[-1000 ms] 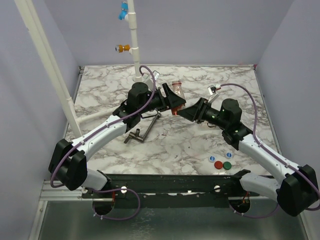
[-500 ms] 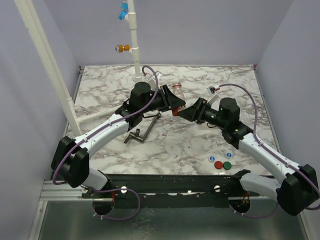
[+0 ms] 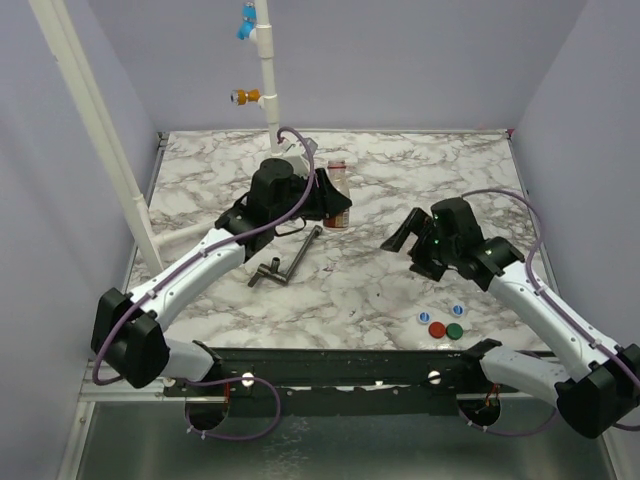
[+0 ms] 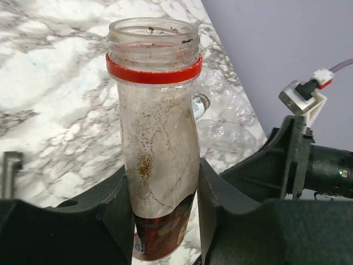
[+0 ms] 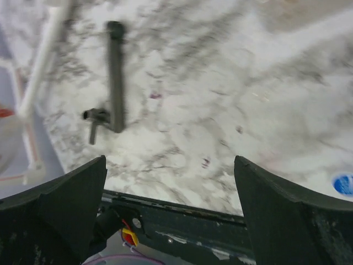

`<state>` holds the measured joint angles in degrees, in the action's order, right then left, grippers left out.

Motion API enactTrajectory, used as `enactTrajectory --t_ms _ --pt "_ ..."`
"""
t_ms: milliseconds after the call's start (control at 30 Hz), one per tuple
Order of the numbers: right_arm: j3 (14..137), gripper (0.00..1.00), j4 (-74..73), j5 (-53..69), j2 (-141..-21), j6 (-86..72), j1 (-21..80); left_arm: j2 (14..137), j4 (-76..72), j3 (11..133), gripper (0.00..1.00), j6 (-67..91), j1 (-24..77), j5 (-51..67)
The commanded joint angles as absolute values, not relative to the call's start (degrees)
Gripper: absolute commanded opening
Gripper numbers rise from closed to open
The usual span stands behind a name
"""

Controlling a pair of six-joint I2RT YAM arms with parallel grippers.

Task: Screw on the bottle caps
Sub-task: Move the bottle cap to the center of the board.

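Observation:
A clear bottle [image 3: 337,190] with a reddish label is held upright above mid-table. My left gripper [image 3: 335,208] is shut on its lower body. In the left wrist view this bottle [image 4: 157,127] has an open mouth with a red ring below it, and the left gripper [image 4: 162,185] presses it from both sides. More clear bottles lie on the table to its right. My right gripper [image 3: 405,240] hangs wide open and empty to the right of the held bottle; the right wrist view shows the right gripper [image 5: 170,165] over bare marble. The bottle caps lie near the front right: two white-and-blue caps [image 3: 424,317] [image 3: 458,310], a red cap [image 3: 437,329] and a green cap [image 3: 455,330].
A grey metal L-shaped tool [image 3: 290,258] lies left of centre. A white pipe [image 3: 268,80] with blue and orange fittings rises at the back. A slanted white pole [image 3: 100,130] stands at the left. One white-and-blue cap [image 5: 343,184] shows at the right wrist view's edge.
The right gripper let go of the bottle, opened wide and pulled back to the right. The left gripper closed on the bottle and turned it upright.

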<state>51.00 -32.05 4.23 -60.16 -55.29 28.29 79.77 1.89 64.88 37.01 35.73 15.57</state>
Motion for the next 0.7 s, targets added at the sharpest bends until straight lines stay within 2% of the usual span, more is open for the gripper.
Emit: enactTrajectory --t_ms 0,233,400,667 --pt "52.78 1.00 -59.68 -8.42 -61.29 -67.48 28.56 73.62 7.18 64.10 0.00 25.28 35.54 10.78" --pt "51.18 1.00 -75.64 -9.62 -65.49 -82.02 28.54 70.34 7.73 61.66 0.00 23.48 35.64 10.28" --pt "44.97 1.00 -70.70 -6.31 -61.99 -86.64 28.56 69.26 7.82 60.67 0.00 23.09 35.60 10.60" --pt "39.71 1.00 -68.74 -7.37 -61.09 -92.56 28.56 67.85 8.09 60.20 0.00 22.06 35.64 10.36"
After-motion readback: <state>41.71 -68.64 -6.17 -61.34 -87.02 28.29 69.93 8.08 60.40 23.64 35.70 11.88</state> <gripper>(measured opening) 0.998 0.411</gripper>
